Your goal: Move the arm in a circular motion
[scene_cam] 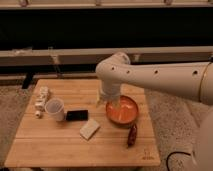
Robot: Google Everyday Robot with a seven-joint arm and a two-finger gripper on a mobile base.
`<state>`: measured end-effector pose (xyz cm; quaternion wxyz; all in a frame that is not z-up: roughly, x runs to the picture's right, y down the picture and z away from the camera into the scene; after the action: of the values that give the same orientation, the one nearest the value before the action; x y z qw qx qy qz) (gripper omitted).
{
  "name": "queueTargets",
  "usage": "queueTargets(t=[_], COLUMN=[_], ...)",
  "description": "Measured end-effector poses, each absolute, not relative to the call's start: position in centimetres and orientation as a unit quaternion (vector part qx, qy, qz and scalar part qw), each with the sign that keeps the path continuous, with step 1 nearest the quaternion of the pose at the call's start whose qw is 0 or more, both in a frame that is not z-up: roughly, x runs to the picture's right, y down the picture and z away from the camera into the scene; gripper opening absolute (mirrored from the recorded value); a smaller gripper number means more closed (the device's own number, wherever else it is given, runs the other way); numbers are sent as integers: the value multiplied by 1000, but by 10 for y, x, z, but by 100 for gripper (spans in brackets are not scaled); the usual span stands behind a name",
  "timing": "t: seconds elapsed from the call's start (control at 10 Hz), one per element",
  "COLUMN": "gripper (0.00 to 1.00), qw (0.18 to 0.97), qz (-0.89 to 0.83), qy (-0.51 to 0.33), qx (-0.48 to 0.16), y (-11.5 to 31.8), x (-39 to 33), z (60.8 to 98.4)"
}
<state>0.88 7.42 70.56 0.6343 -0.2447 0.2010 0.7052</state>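
Pincer (113, 104) over orange bowl (131, 115)

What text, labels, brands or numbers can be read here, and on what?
No readable text anywhere.
Small dark mark at the front right corner of the light wooden table: too blurred to read.
Cream-white robot arm, its end effector hanging over the left rim of the round orange bowl: only dark dots, no lettering.
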Motion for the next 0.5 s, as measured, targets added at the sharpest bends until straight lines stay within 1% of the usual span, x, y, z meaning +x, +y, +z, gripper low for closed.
queueTargets(t=[0.5], gripper=[65], qw=[637], qz=[703], qy=[200], qx=[-245], y=[62], x=[10], z=[717])
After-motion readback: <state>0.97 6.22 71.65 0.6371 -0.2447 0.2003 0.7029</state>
